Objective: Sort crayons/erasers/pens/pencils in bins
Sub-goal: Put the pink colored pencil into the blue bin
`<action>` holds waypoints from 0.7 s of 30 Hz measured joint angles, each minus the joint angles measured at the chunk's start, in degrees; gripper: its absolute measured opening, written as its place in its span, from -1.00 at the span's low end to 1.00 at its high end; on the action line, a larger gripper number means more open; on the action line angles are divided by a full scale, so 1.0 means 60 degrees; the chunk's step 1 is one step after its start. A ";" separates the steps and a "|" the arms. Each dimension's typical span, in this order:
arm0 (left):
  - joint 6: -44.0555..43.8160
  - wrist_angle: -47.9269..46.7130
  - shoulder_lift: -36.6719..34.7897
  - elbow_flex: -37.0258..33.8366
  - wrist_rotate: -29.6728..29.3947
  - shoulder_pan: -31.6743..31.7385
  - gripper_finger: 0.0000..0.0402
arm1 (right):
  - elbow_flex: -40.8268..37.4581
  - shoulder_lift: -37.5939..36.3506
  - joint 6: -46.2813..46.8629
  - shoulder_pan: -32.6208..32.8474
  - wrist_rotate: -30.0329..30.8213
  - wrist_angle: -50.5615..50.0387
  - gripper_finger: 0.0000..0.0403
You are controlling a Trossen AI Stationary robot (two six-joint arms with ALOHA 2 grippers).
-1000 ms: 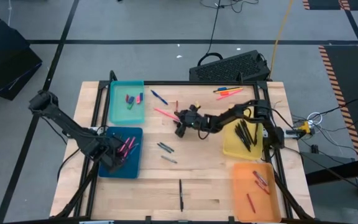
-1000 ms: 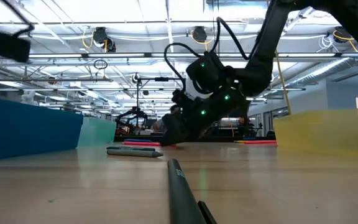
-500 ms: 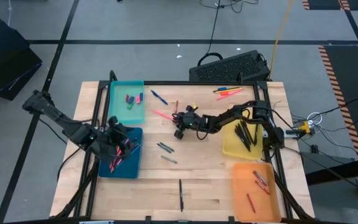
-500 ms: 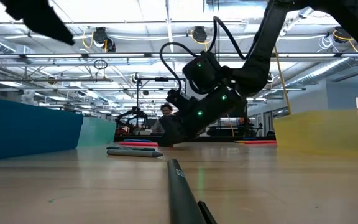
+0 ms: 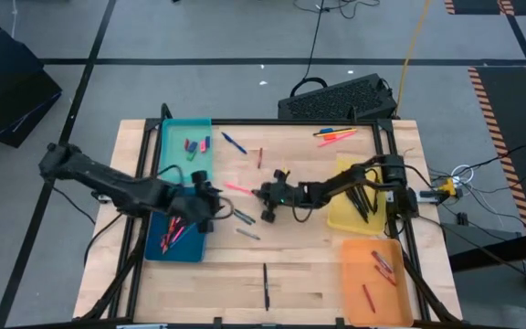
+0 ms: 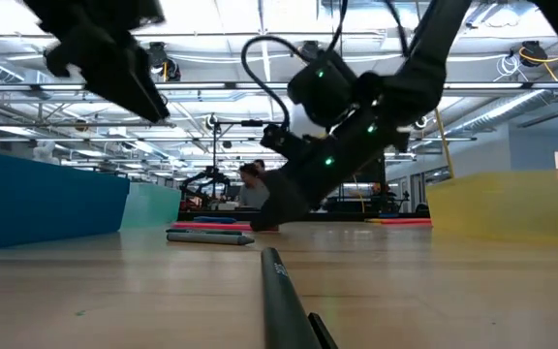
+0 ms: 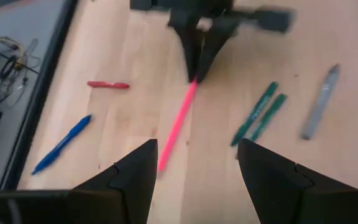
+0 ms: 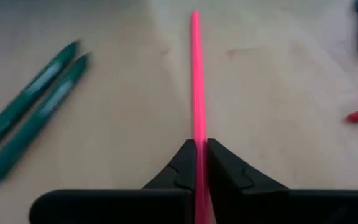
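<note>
Pink pencil (image 8: 195, 74) lay on the bare wood mid-table, one end pinched between the closed fingers of the right gripper (image 8: 200, 163), two green crayons (image 8: 33, 106) beside it. Farther off, the left gripper (image 7: 194, 171) hovered near the dark blue bin (image 5: 158, 251), fingers spread and empty. Pickup looked underway; next it needs lifting and carrying to that bin's pink sticks.

Low view: a dark pen (image 6: 284, 296) runs off the bottom edge; contents of the dark blue bin (image 6: 46, 208) hidden behind its wall.
</note>
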 joint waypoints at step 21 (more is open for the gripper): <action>0.3074 0.2197 0.2799 0.0621 0.3803 0.3076 -0.11 | 0.0007 -0.2222 -0.0547 0.1153 0.1062 -0.1167 -0.93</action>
